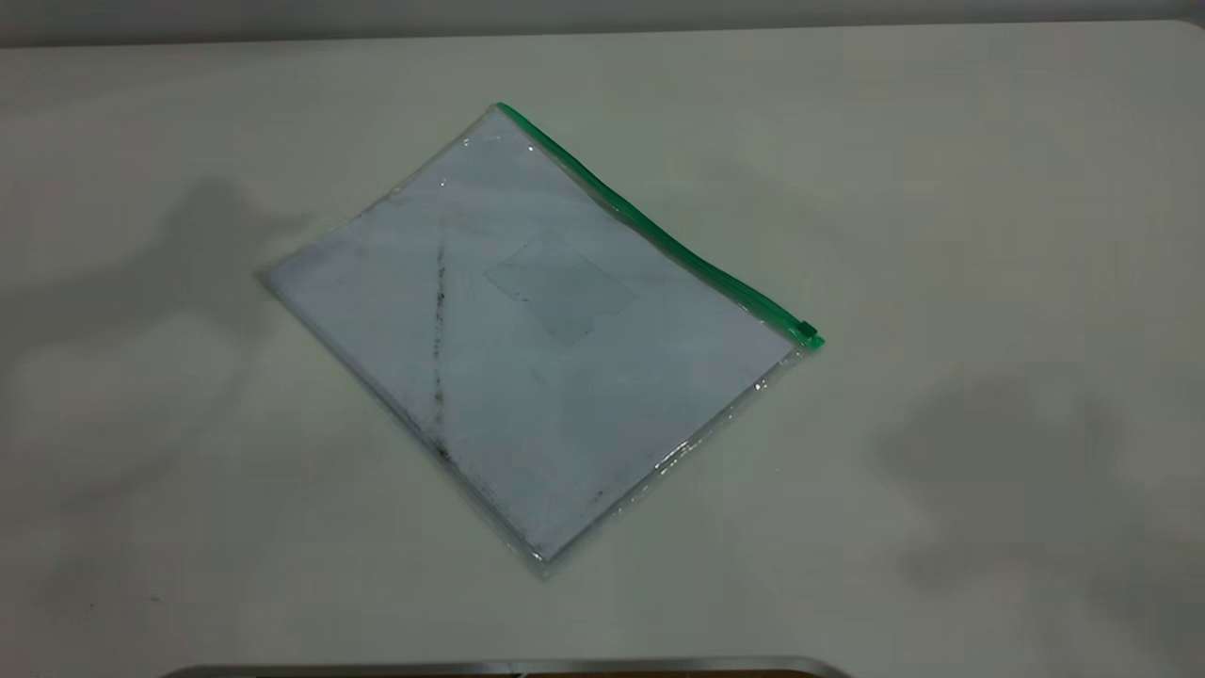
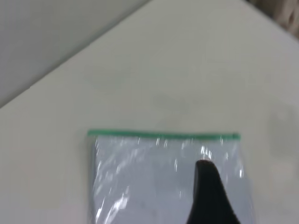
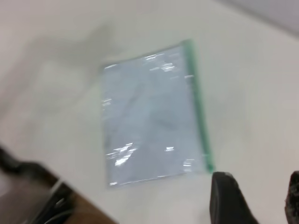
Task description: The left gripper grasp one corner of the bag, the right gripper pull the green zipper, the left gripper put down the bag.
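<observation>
The bag [image 1: 537,330] lies flat on the table, a clear pouch with white paper, a dark smudge line and a card pocket. The green zipper [image 1: 650,226] runs along its far right edge, and its slider tab [image 1: 807,330] sits at the right end. Neither gripper shows in the exterior view. In the left wrist view, part of my left gripper [image 2: 208,196] hovers over the bag [image 2: 154,182], near the zipper [image 2: 163,136]. In the right wrist view, my right gripper [image 3: 258,179] is open and empty above the table, just off the bag [image 3: 149,121] at the slider end of the zipper [image 3: 198,107].
The pale table [image 1: 941,188] stretches around the bag on all sides. A metal-edged object [image 1: 508,669] lies at the near edge. The right wrist view shows the table's edge with dark gear [image 3: 28,186] beyond it.
</observation>
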{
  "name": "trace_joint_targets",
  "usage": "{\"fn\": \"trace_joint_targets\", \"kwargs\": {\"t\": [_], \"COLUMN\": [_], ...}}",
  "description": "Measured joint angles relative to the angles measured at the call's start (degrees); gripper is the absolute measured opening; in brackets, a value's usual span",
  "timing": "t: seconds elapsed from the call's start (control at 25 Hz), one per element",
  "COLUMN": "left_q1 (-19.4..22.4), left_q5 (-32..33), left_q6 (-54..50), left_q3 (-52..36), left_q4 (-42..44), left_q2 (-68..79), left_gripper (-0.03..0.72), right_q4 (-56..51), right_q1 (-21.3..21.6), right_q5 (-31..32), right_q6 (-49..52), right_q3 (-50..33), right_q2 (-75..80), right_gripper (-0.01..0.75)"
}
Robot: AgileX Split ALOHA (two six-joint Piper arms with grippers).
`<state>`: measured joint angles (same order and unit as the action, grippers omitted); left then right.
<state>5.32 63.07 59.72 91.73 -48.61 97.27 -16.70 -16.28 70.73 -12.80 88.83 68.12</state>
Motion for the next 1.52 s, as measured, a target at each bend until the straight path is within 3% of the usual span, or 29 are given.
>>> {"fn": "trace_joint_targets", "kwargs": {"t": [0.24, 0.52, 0.8, 1.08, 1.52], "left_q1": [0.1, 0.1, 0.1, 0.1, 0.1], "left_q5": [3.8, 3.8, 3.8, 3.8, 3.6], "left_q6": [-13.0, -26.7, -33.4, -34.0, -42.4], "left_q3": [-0.1, -1.2, -15.0, -36.1, -59.1], "left_q4": [14.1, 23.6, 26.9, 28.6, 36.7], "left_q2": [-13.5, -23.5, -34.0, -48.0, -76.0], "left_gripper": [0.521, 0.521, 0.521, 0.521, 0.521], "right_q4": [12.0, 20.5, 19.4, 16.7, 17.5], "right_q1": [0.0, 0.0, 0.0, 0.0, 0.0], "right_q5": [0.0, 0.0, -0.7, -7.2, -7.5], "right_q6": [4.6, 12.8, 13.9, 13.2, 13.1], "right_q3": [-15.6, -37.2, -55.0, -60.7, -61.3], "right_q2": [-18.8, -34.7, -37.4, -37.7, -38.0], "right_gripper": [0.343, 0.359, 0.393, 0.396, 0.396]}}
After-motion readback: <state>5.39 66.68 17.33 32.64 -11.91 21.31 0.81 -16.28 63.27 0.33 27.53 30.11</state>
